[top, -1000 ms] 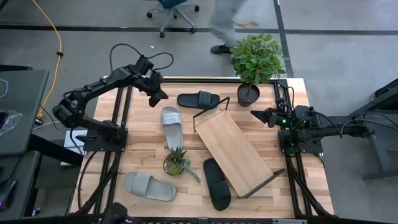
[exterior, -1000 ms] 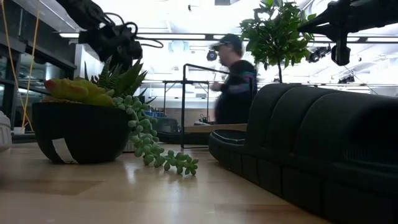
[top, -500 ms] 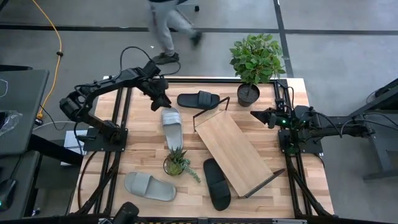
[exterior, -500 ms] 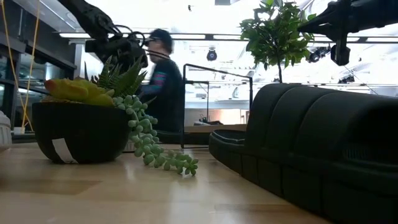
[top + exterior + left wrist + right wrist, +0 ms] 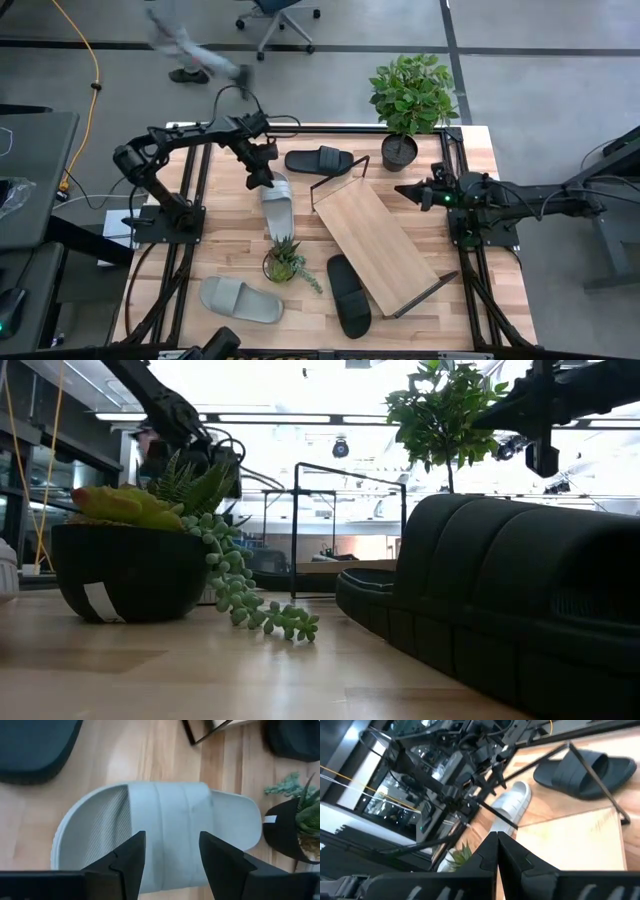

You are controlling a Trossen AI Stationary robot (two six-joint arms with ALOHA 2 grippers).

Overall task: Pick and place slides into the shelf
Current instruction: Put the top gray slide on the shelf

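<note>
A light grey slide lies sole down on the table beside the shelf, a slanted light-wood board on a black wire frame. My left gripper hovers open over this slide's far end. In the left wrist view its fingers stand apart over the wide strap, and I see no touch. A second grey slide lies near left. One black slide lies at the far edge and another at the near edge. My right gripper waits shut in the air right of the shelf.
A small succulent in a dark pot stands just near of the grey slide. A tall leafy plant in a pot stands at the far right corner. A person walks on the floor beyond the table.
My left gripper has moved toward the table's near side and come down over the grey slide's far end. My right gripper has shifted a little toward the table's left. The person behind the table has walked leftward.
</note>
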